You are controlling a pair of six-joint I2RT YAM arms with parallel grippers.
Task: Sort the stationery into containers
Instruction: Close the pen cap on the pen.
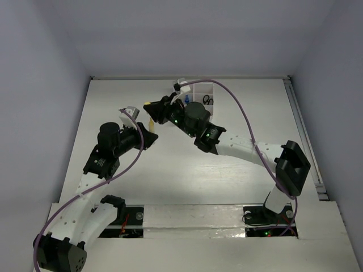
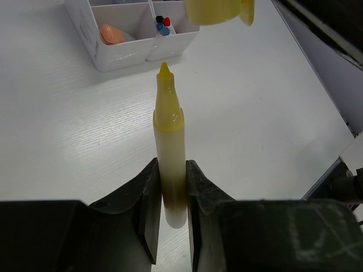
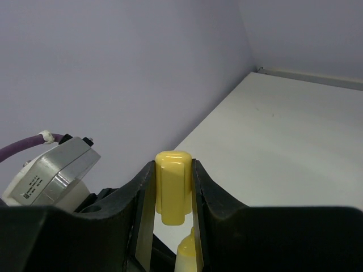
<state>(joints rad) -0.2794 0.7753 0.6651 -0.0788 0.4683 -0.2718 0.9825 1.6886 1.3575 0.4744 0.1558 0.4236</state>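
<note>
My left gripper (image 2: 170, 173) is shut on the cream barrel of a yellow-tipped marker (image 2: 168, 113), whose bare tip points toward the white containers (image 2: 122, 56). My right gripper (image 3: 173, 170) is shut on the marker's yellow cap (image 3: 173, 190), held just off the marker tip (image 3: 186, 252) and apart from it. That cap (image 2: 218, 10) also shows at the top edge of the left wrist view. From above, both grippers meet mid-table, the left gripper (image 1: 148, 135) below the right gripper (image 1: 153, 109), just left of the containers (image 1: 201, 89).
The containers hold an orange eraser (image 2: 112, 34), pens with black, red and blue caps (image 2: 163, 25) and black scissors (image 1: 208, 100). The right arm's purple cable (image 1: 238, 107) arcs over the table. Side walls stand close; a rail (image 1: 303, 136) runs along the right edge.
</note>
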